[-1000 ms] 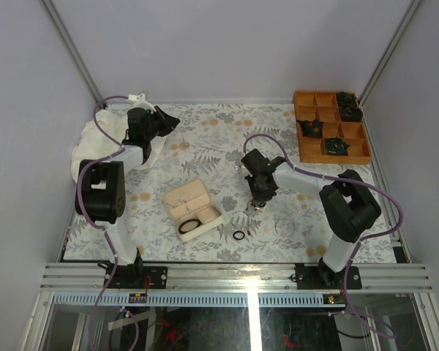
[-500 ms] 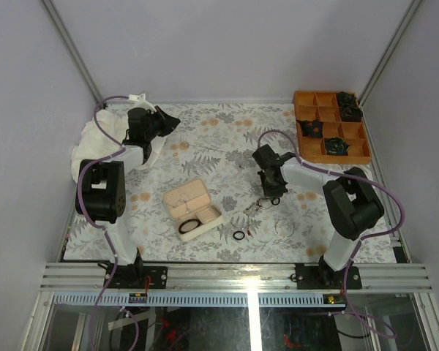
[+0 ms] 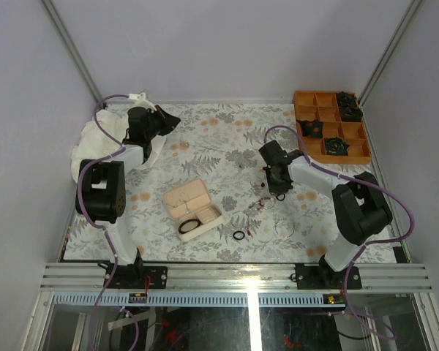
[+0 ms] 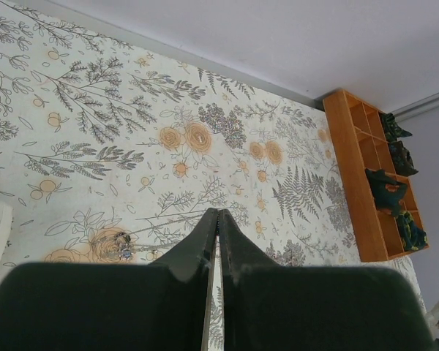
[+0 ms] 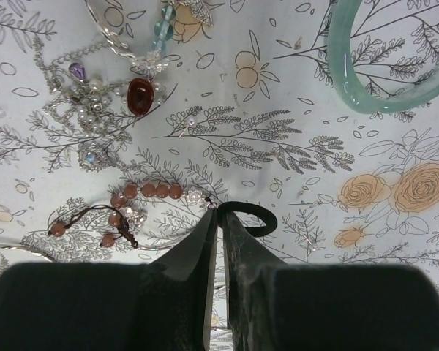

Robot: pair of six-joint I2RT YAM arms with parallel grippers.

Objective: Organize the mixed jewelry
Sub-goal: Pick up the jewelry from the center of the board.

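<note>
My right gripper hangs over the table middle, just right of a small heap of mixed jewelry. In the right wrist view its jaws are shut on the edge of a black ring. Below it lie a brown beaded bracelet, a red stone piece, silvery chains and a pale teal bangle. Another black ring lies on the table, and one lies in the open beige jewelry box. My left gripper is shut and empty at the far left.
An orange compartment tray with dark rosette items stands at the far right; it also shows in the left wrist view. A white cloth lies at the far left. A thin silvery hoop lies near the front right.
My right gripper has moved to the right and away from me, off the jewelry heap. The left arm has barely moved.
</note>
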